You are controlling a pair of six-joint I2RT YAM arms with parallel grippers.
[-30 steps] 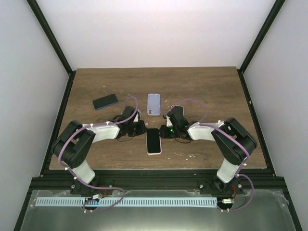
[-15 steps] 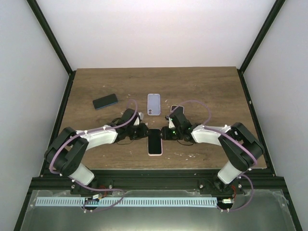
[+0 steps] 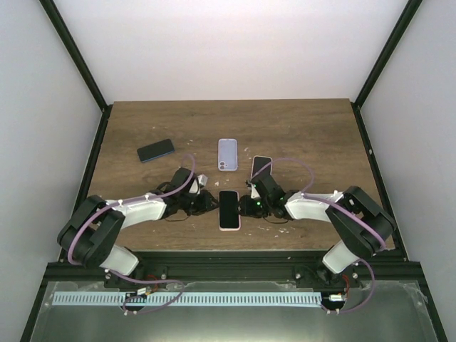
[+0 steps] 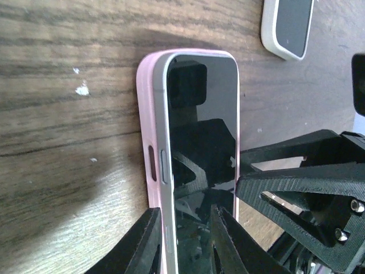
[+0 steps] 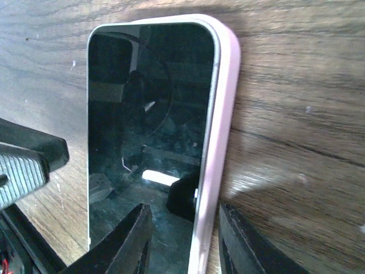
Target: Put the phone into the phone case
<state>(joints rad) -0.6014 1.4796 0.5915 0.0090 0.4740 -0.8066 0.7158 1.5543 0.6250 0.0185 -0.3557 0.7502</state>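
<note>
I see the left gripper (image 4: 183, 221) and right gripper (image 5: 183, 220) parted astride the pink phone case (image 4: 146, 114); uneven pressing could pop the half-seated phone (image 4: 202, 120) out.

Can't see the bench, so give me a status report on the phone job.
Left gripper, right gripper each straddle one long edge of phone, grip unclear. Phone sits in pink case, left edge looks unseated. Nothing blocking.

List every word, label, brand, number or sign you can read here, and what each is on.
None can be read.
The black-screened phone in its pink case shows only reflections; the lilac phone case, the dark phone with a teal edge and the white-cased phone bear no legible marks.
</note>
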